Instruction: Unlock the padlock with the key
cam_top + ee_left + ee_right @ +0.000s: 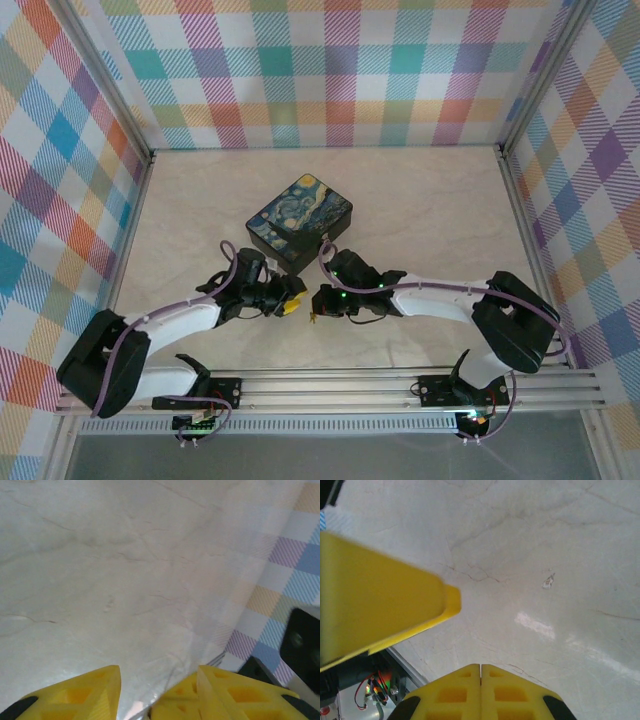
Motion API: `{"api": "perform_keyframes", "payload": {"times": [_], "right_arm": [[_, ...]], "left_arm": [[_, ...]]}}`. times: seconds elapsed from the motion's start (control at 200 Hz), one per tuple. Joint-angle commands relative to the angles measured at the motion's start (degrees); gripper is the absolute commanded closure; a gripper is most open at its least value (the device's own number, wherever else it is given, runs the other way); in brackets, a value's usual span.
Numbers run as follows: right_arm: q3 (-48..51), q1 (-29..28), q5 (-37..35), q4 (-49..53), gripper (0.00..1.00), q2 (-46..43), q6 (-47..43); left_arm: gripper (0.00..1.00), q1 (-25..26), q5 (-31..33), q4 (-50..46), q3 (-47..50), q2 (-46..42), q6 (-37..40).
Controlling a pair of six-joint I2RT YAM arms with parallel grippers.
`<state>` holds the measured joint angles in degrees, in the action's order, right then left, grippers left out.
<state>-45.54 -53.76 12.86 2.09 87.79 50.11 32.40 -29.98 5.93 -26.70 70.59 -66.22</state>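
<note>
Yellow fingertips of right gripper [480, 675] pressed flat together over pale marbled table [570, 540]. Tiny speck at its tips, seemingly the key [313, 319], too small to confirm. Left gripper [159, 672] just beside, fingers parted; any hold undeterminable. Starry-night box [300, 222] just behind both.

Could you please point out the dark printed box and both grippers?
Dark printed box [300, 215]: top view, lid.
Left yellow gripper [159, 672]: left wrist view, between fingertips.
Right yellow gripper [480, 667]: right wrist view, fingertip seam.

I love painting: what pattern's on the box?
The box has swirly blue-and-yellow night sky; top view.
</note>
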Motion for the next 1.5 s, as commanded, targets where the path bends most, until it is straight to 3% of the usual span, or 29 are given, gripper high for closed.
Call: {"api": "perform_keyframes", "payload": {"times": [0.0,0.36,0.7,1.495], "right_arm": [[-3.2,1.5,-1.9,2.7,1.0,-1.7,-0.4],[-7.9,2.3,-13.7,11.9,1.0,-2.6,9.1],[-9.3,2.4,-12.0,11.6,1.0,-1.6,11.2],[-9.4,2.4,-9.1,8.5,1.0,0.7,11.9]], "left_arm": [[0.56,-0.1,-0.9,-3.8,-1.9,-4.2,1.9],[0.56,0.3,-6.1,-7.1,-3.9,-6.2,14.4],[0.58,1.5,-7.6,0.5,-4.3,-1.5,10.6],[0.71,1.5,-5.8,2.1,-4.0,0.8,7.9]]}}
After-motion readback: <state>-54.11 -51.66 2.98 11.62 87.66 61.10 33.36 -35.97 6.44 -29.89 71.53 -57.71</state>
